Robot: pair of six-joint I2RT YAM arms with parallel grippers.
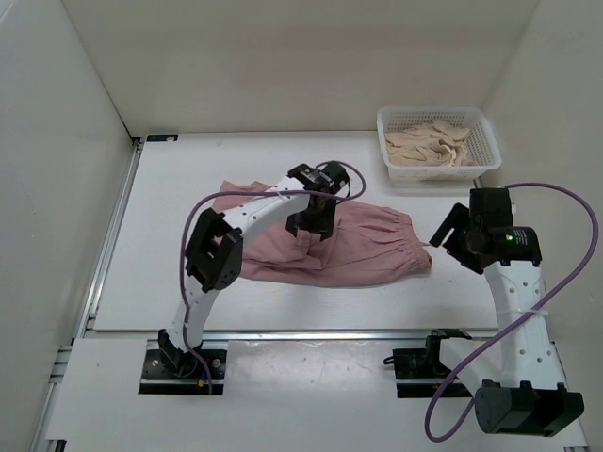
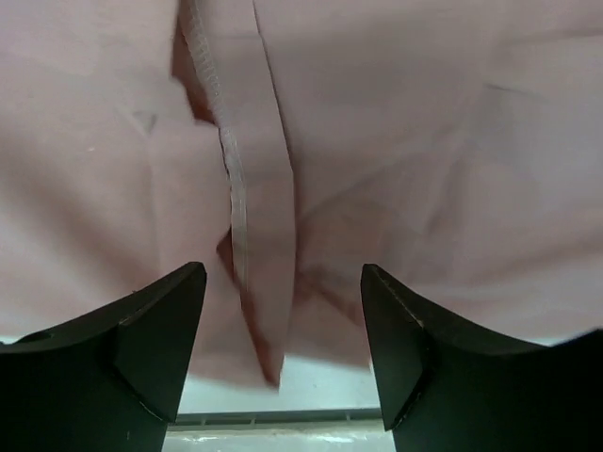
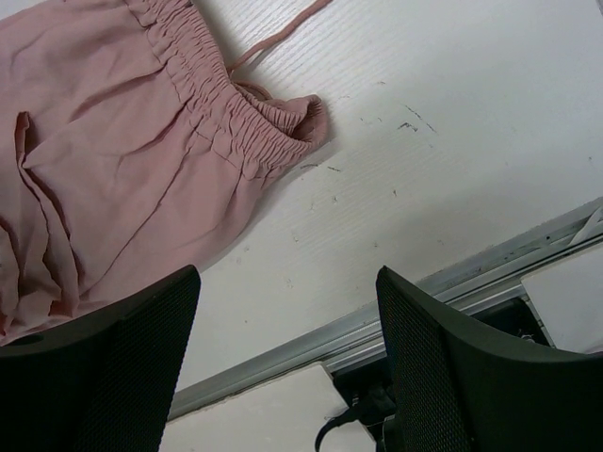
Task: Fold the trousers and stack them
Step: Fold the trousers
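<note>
The dusty-pink trousers (image 1: 363, 243) lie flat across the middle of the table, with the gathered waistband (image 3: 226, 104) and its drawstring (image 3: 283, 33) at their right end. My left gripper (image 1: 311, 226) hovers right over the cloth near its middle. In the left wrist view the pink trousers (image 2: 405, 141) fill the frame. The left gripper (image 2: 283, 320) is open, and a hemmed fold (image 2: 259, 282) hangs between the fingers, apparently touching neither. My right gripper (image 1: 443, 231) stands open just right of the waistband; in its wrist view the right gripper (image 3: 287, 358) has only bare table between its fingers.
A white basket (image 1: 433, 112) holding pale beige cloth stands at the back right. A metal rail (image 3: 424, 301) runs along the table's near edge. White walls close in the left, back and right sides.
</note>
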